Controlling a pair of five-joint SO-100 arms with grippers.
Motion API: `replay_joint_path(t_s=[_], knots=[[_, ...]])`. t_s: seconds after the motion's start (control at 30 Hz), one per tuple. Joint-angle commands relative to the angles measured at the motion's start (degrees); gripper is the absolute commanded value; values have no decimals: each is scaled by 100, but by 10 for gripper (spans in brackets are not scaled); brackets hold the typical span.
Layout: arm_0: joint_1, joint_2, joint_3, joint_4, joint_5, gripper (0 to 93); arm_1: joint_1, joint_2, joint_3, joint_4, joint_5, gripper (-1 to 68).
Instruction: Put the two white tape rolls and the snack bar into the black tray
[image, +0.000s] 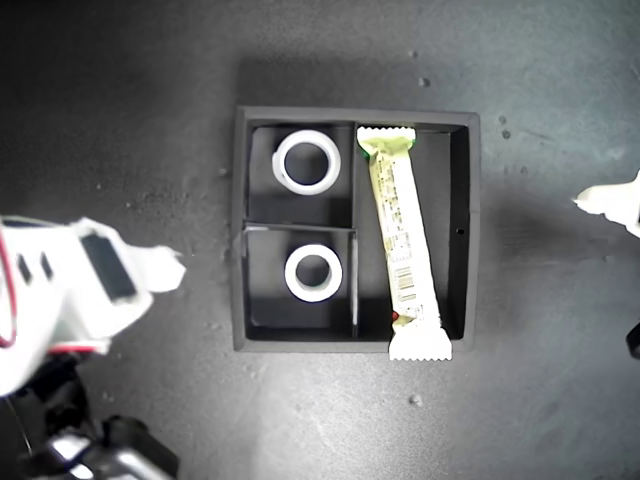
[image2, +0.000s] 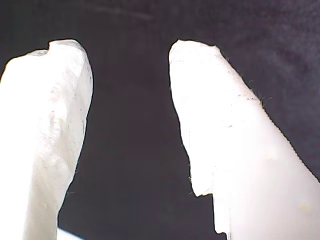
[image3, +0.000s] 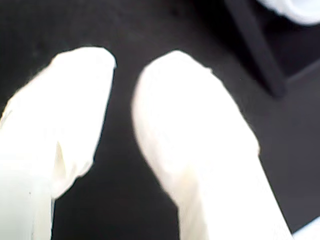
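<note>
Second pincer: my second gripper (image3: 125, 65) has its white fingers a narrow gap apart, pinching nothing, over the dark tabletop (image: 120, 120) just beside the black tray (image: 473, 300), at the exterior view's left.
First pincer: my first gripper (image2: 130, 55) is spread wider and holds nothing, with only dark surface between its fingers.
Near tape roll: the first white tape roll (image: 291, 273) lies flat in the small compartment towards the exterior view's bottom.
Snack bar: the snack bar (image: 398, 230) lies in the long compartment, its long axis nearly top to bottom and slightly tilted, with the lower crimped end overhanging the tray wall.
Far tape roll: the second white tape roll (image: 280, 160) lies flat in the upper small compartment.
</note>
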Motion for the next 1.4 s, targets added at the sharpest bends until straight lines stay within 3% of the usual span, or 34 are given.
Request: replay_joint_path(t_s=[0.0, 0.3, 0.47, 0.57, 1.0, 1.37], knots=[[-158, 1916, 1907, -791, -308, 2, 158, 281, 97, -44, 360, 98], [-70, 4157, 5423, -2461, -1617, 2, 439, 396, 1081, -835, 2118, 65], [18, 4922, 6592, -3023, -2206, 2, 483, 1907, 2391, -1354, 3208, 46], [62, 5423, 7075, -3111, -2435, 2, 404, 2654, 3076, -1591, 3735, 26], [369, 6187, 8227, -3612, -3155, 2, 141, 2663, 3691, -2206, 4667, 1], [378, 8024, 9105, -2892, -3278, 2, 255, 3902, 4992, -2531, 5168, -1]])
